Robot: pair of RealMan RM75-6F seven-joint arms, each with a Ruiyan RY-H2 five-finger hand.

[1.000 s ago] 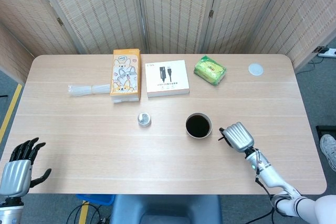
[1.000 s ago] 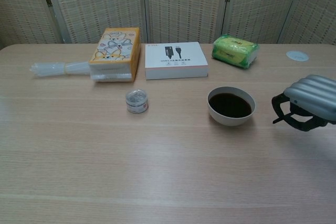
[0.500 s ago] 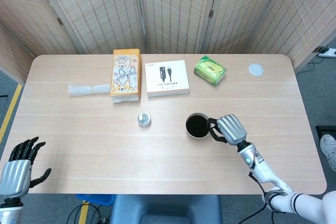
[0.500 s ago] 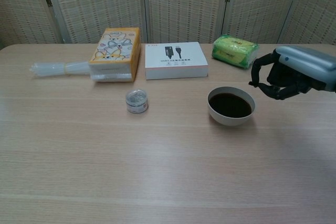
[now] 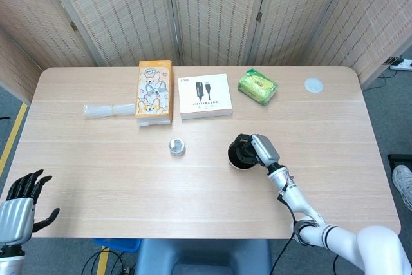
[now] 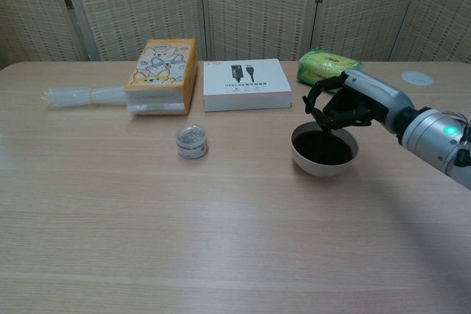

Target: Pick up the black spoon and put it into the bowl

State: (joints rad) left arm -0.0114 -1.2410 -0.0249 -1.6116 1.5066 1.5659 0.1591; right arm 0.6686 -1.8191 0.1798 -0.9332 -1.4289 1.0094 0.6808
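Over the bowl [image 6: 324, 149] now: my right hand [image 6: 352, 104] swung in from beside it, fingers curled down pinching the black spoon [image 6: 321, 127], tip at the rim. Release should finish it.

The right arm reaches in from the lower right of the head view, its forearm stretched diagonally up and to the left, a green light glowing on the wrist in the chest view. The right hand [image 5: 255, 149] [image 6: 355, 104] is raised, back upward, its dark fingers [image 6: 328, 112] curled downward and drawn close together — whether they pinch anything cannot be told from either view. The left hand [image 5: 18, 205] shows only in the head view, at the bottom-left corner, silver back facing up and its black fingers [image 5: 26, 183] spread apart, holding nothing.
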